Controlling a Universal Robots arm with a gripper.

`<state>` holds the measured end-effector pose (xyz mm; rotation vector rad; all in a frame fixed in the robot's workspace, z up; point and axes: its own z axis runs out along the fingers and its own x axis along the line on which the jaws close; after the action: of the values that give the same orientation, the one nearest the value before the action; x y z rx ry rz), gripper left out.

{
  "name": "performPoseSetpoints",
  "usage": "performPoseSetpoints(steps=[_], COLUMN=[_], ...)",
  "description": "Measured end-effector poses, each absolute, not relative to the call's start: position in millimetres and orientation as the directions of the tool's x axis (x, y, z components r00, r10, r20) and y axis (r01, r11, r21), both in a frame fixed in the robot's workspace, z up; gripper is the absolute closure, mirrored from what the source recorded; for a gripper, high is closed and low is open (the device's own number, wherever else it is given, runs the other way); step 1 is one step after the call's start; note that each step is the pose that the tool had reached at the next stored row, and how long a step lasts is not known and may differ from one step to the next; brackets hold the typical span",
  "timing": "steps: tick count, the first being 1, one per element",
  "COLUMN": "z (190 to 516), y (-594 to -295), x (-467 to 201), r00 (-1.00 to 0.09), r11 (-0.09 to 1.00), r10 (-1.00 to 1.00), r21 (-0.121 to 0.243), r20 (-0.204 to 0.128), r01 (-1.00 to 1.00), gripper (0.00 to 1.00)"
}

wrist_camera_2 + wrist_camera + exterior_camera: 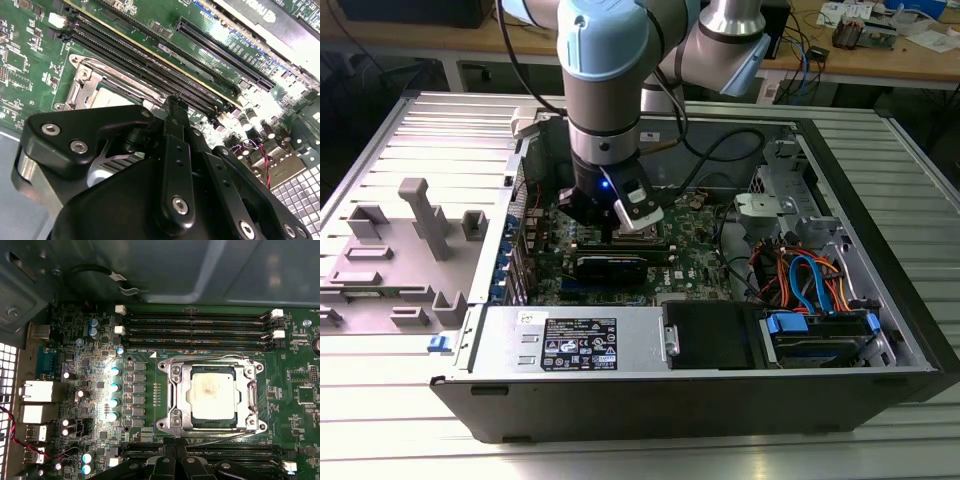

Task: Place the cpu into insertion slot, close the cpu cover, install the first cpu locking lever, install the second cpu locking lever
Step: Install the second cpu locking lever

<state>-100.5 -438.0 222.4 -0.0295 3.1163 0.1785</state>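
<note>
Exterior view, arm: the Universal Robots arm (605, 90) reaches down into the open computer case (880, 300), its wrist low over the green motherboard (695, 255).
Gripper: the gripper (620, 228) hangs just above the socket area; its fingers are pressed together, and nothing can be seen held between them.
Gripper, second wrist view: the black gripper body (165, 190) is in the foreground, with the socket beyond it toward 10 o'clock.
Cpu: the cpu (212, 397) lies flat and square in the insertion slot (239, 424), its silver-grey top showing a faint brownish mark.
Cpu cover: the cpu cover (250, 390) lies closed down over the chip, its metal frame around the chip's raised top.
Locking levers: thin wire levers (210, 359) run along the frame's edges; whether they are latched cannot be told.
Memory slots: long black memory slots (197, 332) run at 12 o'clock of the socket, with more at 6 o'clock beside the gripper.
Capacitors: a column of capacitors (114, 392) stands at 9 o'clock of the socket.
Case surroundings: blue and orange cables (805, 280) lie at 3 o'clock of the board, a grey plastic tray (400, 250) well apart at 9 o'clock.
</note>
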Motion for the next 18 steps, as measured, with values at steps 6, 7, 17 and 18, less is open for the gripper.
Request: performPoseSetpoints(steps=[6, 7, 17, 18], z=[218.0, 217.4, 207.0, 206.3], y=[-438.0, -437.9, -437.9, -437.1], x=[-103.4, -103.6, -107.4, -107.4], r00=[-1.000, -1.000, -1.000, -1.000], r11=[0.991, 0.991, 0.988, 0.987], r10=[-0.018, -0.018, -0.017, -0.017], r21=[0.129, 0.132, 0.154, 0.159], r20=[-0.021, -0.021, -0.022, -0.022], r01=[-0.020, -0.020, -0.020, -0.020], gripper=[0.89, 0.89, 0.89, 0.89])
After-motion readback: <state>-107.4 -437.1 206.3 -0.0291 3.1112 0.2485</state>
